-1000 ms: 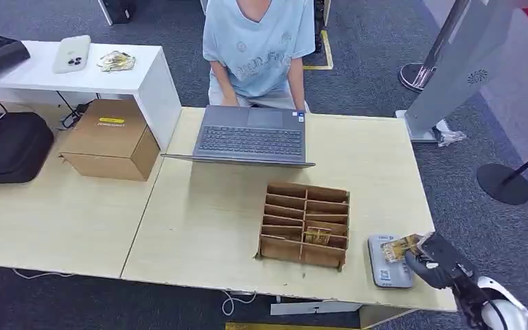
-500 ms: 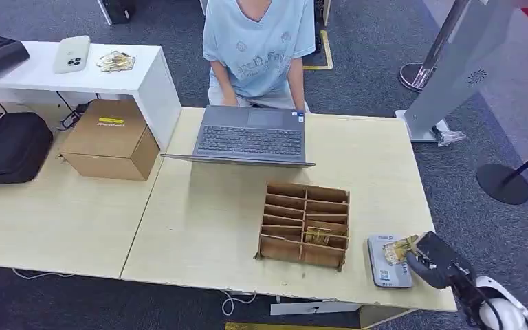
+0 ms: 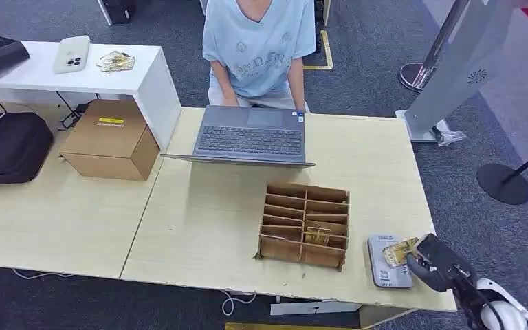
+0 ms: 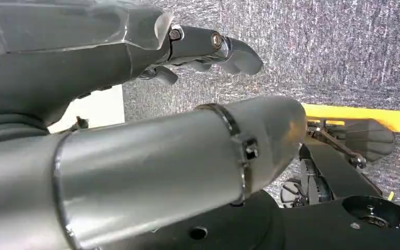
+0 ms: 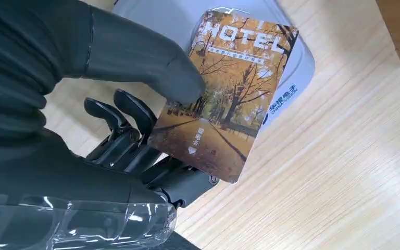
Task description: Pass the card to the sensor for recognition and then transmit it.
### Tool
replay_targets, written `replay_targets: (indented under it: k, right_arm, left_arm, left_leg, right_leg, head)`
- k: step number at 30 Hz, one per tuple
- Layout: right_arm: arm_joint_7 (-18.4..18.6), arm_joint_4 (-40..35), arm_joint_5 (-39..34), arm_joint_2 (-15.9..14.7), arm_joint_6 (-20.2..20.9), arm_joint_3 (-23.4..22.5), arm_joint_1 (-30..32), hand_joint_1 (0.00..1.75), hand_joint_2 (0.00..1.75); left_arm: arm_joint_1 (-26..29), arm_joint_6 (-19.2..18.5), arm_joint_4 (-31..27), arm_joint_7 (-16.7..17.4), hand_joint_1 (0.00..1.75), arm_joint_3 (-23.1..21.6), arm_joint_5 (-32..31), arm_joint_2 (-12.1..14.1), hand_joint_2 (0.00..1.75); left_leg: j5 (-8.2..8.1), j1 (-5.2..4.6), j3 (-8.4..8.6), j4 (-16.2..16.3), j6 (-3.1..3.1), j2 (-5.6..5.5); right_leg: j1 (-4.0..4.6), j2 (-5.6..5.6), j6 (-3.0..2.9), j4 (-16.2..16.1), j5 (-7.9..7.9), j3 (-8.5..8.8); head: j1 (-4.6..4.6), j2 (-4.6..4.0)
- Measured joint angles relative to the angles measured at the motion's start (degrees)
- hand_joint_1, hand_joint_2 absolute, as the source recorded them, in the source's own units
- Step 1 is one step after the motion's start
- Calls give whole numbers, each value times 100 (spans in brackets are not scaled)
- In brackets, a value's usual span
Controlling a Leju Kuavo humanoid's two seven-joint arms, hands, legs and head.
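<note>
— where's the card?

— my right robot hand (image 3: 434,262) pinches the card (image 5: 224,96) over the sensor (image 3: 387,261), at the worktop's (image 3: 199,227) front right corner. left robot hand (image 4: 208,47) hangs with fingers apart, holding nothing.

— step?

— recognition, i judge. next calls for lifting it toward the person (image 3: 258,41).

Bright, even indoor light; soft shadows, sharp.
</note>
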Motion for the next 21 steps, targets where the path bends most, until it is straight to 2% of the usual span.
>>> replay_targets:
  k: [21]
  right_arm:
    - [59, 225, 241, -13, -50, 171, -190, 175, 175]
  left_arm:
    - [-1, -4, 0, 2, 0, 33, 0, 0, 0]
  left_leg:
    - [0, 1, 12, 0, 0, 4]
  right_leg:
    - [1, 9, -1, 0, 1, 10]
  head:
    - [0, 0]
